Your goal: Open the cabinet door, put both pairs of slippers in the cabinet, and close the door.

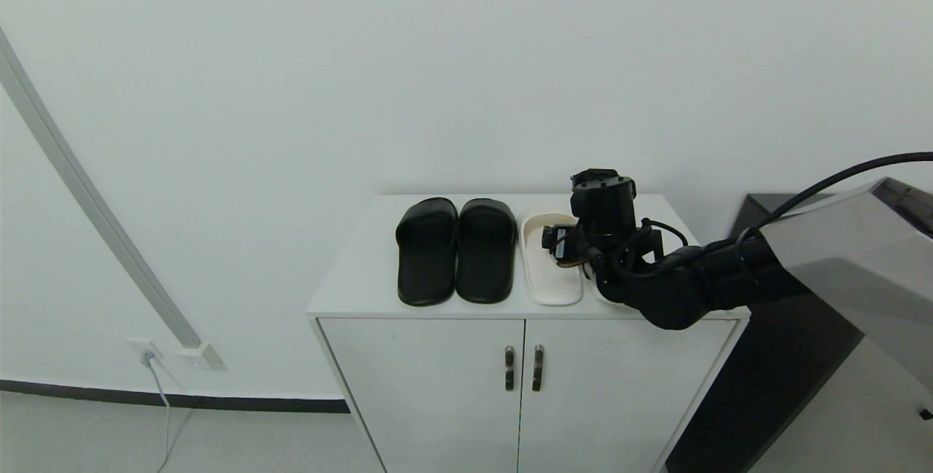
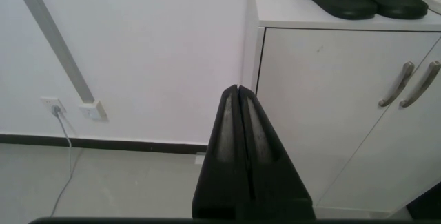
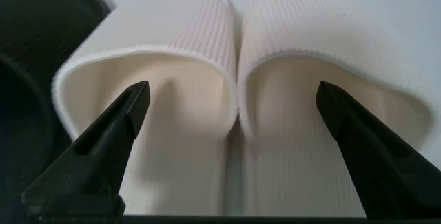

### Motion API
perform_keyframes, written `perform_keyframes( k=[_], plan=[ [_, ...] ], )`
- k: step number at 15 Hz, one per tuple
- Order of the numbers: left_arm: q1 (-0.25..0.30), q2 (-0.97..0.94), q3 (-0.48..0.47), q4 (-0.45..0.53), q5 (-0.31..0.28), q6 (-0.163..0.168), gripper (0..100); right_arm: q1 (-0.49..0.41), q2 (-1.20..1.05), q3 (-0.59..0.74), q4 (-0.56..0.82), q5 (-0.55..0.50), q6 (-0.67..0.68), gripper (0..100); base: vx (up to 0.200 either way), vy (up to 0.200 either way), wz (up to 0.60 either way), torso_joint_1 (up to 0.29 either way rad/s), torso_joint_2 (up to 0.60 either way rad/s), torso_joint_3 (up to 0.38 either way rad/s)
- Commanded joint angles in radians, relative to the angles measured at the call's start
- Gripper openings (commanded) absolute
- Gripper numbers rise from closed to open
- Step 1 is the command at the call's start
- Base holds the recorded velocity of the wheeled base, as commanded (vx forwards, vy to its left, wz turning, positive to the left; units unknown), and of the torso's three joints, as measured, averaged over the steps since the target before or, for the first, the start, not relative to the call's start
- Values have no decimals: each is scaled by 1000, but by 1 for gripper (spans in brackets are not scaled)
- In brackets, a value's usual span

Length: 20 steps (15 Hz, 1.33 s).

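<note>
A white cabinet [image 1: 364,269] stands against the wall with both doors shut, its two handles [image 1: 523,367] side by side at the centre. On its top lie a pair of black slippers [image 1: 455,251] and, to their right, a pair of white slippers [image 1: 550,276]. My right arm [image 1: 678,283] hangs over the white pair. My right gripper [image 3: 233,93] is open at the heel side, one finger before each white slipper [image 3: 179,52]. My left gripper [image 2: 238,93] is shut on nothing, off to the left of the cabinet.
A dark block [image 1: 765,385] stands right of the cabinet. To the left, a wall socket [image 1: 146,351] has a cable hanging to the floor, and a grey conduit [image 1: 87,196] runs slantwise up the wall. Open floor lies left of the cabinet.
</note>
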State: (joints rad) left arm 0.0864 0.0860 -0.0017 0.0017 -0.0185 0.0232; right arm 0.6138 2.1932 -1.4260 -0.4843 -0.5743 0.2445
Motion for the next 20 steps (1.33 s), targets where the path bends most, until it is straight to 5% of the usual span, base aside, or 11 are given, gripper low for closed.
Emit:
perform_keyframes(
  k=[1,4,5,15,20],
  plan=[
    [1,0,0,0,0,0,0,-13,28,-19,-2,13,-4,100,0,0,0,0,0,0],
    [1,0,0,0,0,0,0,-16,48,-44,-2,27,-5,100,0,0,0,0,0,0],
    [0,0,0,0,0,0,0,-16,49,-48,-2,27,-5,0,0,0,0,0,0,0],
    [1,0,0,0,0,-2,0,-28,-24,-44,-11,20,-63,0,0,0,0,0,0,0],
    [0,0,0,0,0,-2,0,35,-225,170,-73,71,-126,0,0,0,0,0,0,0]
  ],
)
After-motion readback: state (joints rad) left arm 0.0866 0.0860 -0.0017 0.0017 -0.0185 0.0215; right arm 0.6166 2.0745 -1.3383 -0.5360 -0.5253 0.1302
